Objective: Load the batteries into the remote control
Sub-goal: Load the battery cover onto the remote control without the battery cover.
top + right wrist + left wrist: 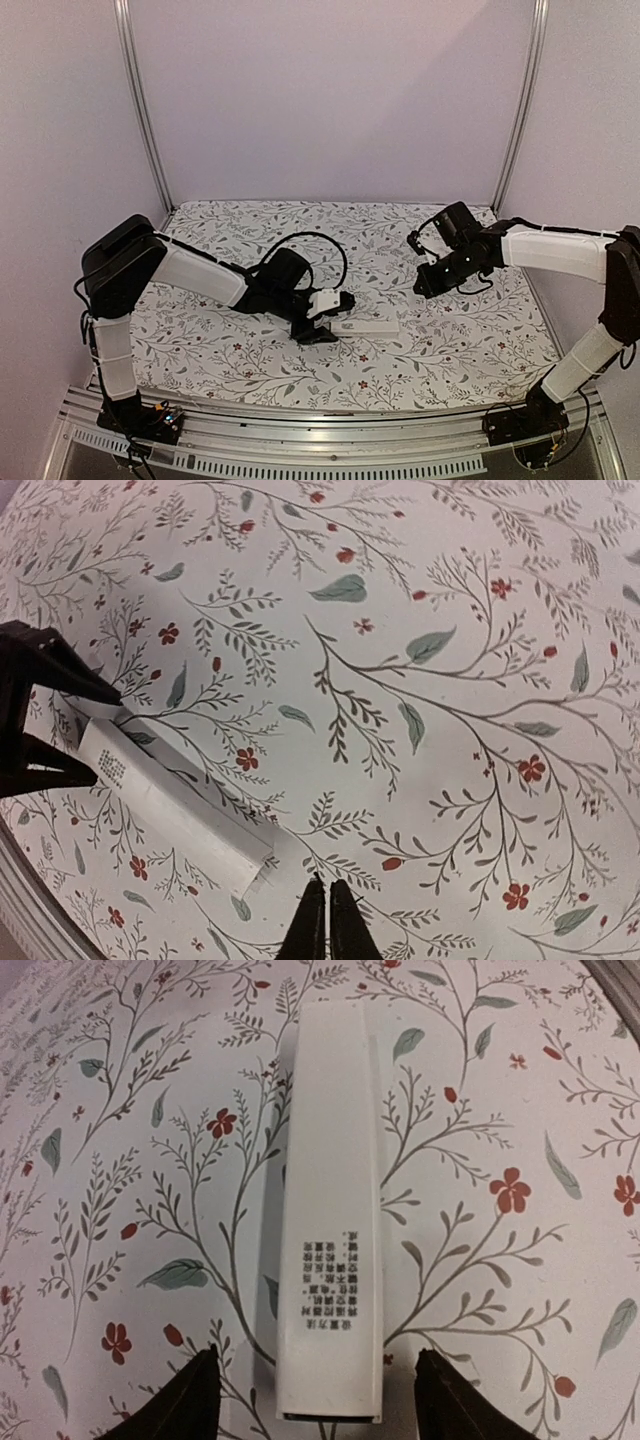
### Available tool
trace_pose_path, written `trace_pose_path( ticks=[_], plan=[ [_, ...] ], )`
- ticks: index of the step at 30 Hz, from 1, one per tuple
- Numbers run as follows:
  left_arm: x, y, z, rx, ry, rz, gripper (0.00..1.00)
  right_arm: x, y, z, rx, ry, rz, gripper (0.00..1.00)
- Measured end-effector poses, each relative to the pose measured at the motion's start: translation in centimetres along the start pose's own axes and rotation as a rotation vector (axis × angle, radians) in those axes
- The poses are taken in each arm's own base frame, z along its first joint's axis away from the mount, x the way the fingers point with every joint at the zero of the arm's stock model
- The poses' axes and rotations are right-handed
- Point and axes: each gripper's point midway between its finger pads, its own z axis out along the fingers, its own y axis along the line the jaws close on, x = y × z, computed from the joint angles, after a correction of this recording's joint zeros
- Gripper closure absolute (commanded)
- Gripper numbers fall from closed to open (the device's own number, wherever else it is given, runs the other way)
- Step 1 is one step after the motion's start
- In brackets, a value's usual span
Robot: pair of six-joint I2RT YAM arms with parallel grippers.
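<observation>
The white remote control (366,325) lies flat on the floral cloth at mid table, printed back face up. It runs away from the camera in the left wrist view (330,1190), and a dark narrow slot shows at its near end. My left gripper (337,318) is open, with one finger on each side of that near end (315,1400) and neither touching it. My right gripper (422,284) is shut and seems empty, hovering above the cloth right of the remote (328,888). The remote also shows in the right wrist view (170,800). No battery is in view.
The floral cloth (450,340) covers the table. Aluminium posts (145,110) and white walls close the back and sides. A black cable (315,240) loops over the left arm. The metal rail (320,430) runs along the near edge.
</observation>
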Motion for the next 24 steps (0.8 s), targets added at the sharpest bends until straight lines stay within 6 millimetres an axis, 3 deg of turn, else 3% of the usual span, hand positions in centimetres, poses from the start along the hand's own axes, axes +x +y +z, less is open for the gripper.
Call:
trace_pose_path(
  ticks=[3,8,16,24],
  plan=[
    [0.0,0.0,0.0,0.0,0.001,-0.001,0.4,3.4,-1.9,1.1,0.099,0.091,0.204,1.0],
    [0.4,-0.1,0.3,0.004,0.01,-0.006,0.46,7.7,-2.0,2.1,0.199,0.181,0.379,1.0],
    [0.6,-0.3,0.4,0.007,0.009,-0.009,0.51,10.4,-0.7,5.1,0.253,0.265,0.445,1.0],
    [0.6,-0.3,0.4,0.006,0.001,-0.009,0.55,10.0,-0.3,5.4,0.278,0.244,0.461,1.0]
  ],
)
